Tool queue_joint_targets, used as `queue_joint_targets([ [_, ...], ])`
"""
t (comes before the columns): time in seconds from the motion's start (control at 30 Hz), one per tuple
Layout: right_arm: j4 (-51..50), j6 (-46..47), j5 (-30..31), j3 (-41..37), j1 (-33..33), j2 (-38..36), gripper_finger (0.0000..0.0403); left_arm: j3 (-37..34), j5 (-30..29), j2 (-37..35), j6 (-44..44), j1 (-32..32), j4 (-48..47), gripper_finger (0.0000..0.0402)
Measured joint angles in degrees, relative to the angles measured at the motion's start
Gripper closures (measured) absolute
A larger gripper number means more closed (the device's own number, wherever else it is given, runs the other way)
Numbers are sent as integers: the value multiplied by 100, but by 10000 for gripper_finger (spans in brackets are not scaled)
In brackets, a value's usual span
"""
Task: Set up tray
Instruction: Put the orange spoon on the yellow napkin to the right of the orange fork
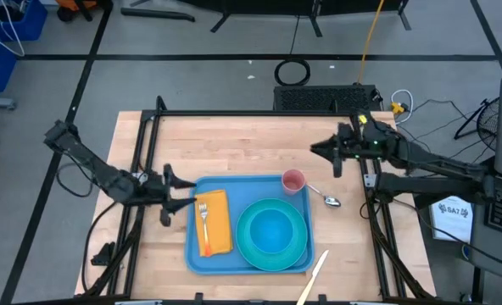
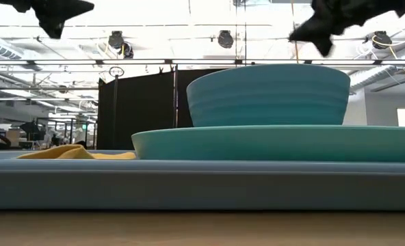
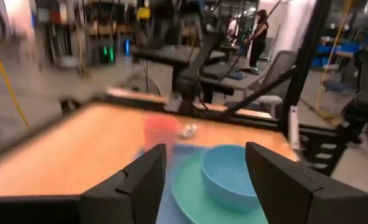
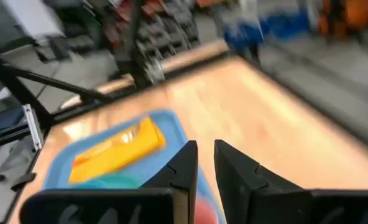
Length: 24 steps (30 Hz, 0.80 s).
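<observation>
High view: blue tray (image 1: 249, 264) at table (image 1: 234, 144) front centre; holds orange napkin (image 1: 217, 222) with fork (image 1: 204, 213), turquoise plate (image 1: 300, 246) with bowl (image 1: 270, 229), pink cup (image 1: 293, 180) in far right corner. Spoon (image 1: 326, 197) on table just right of tray. Left gripper (image 1: 176, 196) just off tray's left edge, fingers spread, empty. Right gripper (image 1: 327, 152) beyond tray, empty.
Low view: tray rim (image 2: 189, 183) across foreground, bowl on plate.
Left wrist: fingers (image 3: 140, 180) wide apart.
Right wrist: fingers (image 4: 184, 163) narrowly apart, nothing held.
</observation>
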Motion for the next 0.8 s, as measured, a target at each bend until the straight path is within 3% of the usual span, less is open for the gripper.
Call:
queue_joint_targets([
  [0.23, -2795, 1368, 370, 0, 4, -490, 360, -156, 309, -927, 1511, 355, 24, 174],
  [0.47, -4847, 2511, 639, -2, 125, -488, 360, -512, 637, -1420, 1489, 924, -155, 174],
  [0.63, -5027, 3285, 513, -197, 505, -457, 360, -735, 1015, -1515, 1379, 1255, -168, 174],
  [0.8, -4553, 3718, 460, -625, 989, -436, 360, -763, 1280, -1617, 1452, 1517, -307, 174],
])
